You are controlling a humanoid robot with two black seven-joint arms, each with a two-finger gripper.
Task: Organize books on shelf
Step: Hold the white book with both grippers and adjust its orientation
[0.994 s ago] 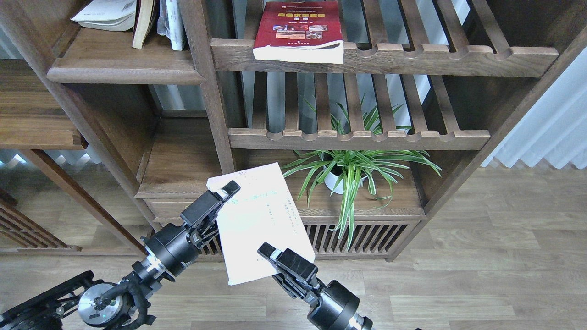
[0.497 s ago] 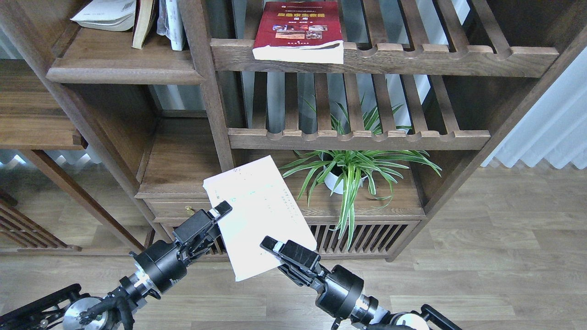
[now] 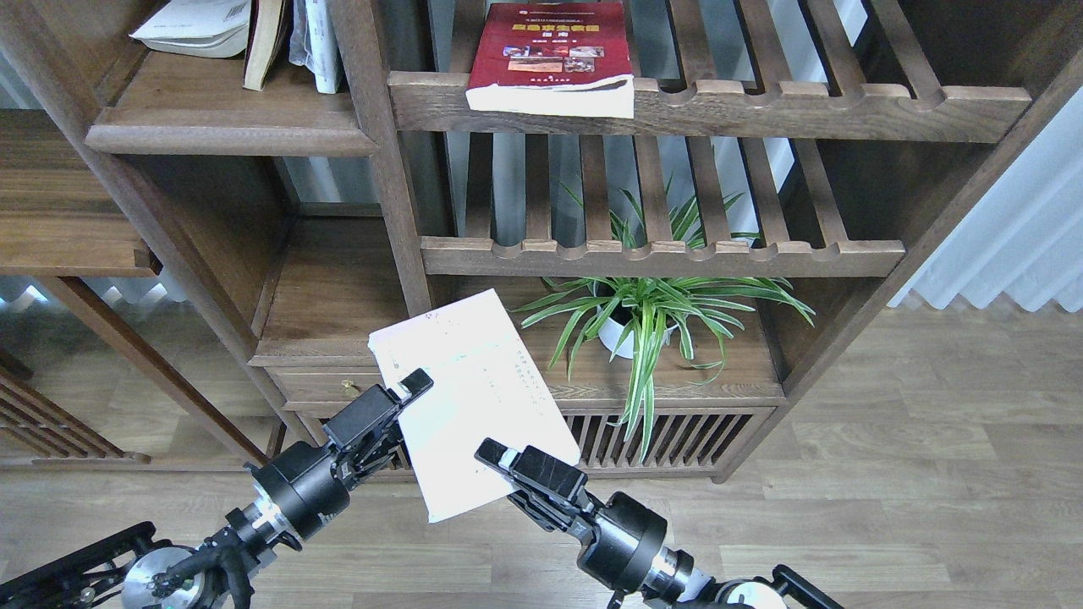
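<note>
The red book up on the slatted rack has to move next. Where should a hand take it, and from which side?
Take the dark red book by its front edge, where the pale page block overhangs the rack's scalloped front rail. Come from the front; it lies flat, so one finger goes above the cover and one below.

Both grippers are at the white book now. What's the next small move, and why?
Probably lift the pale book up and left toward the solid shelf. It hangs well below that board, with the left gripper open at one edge and the right gripper holding it near its lower corner, while other books already stand there.
</note>
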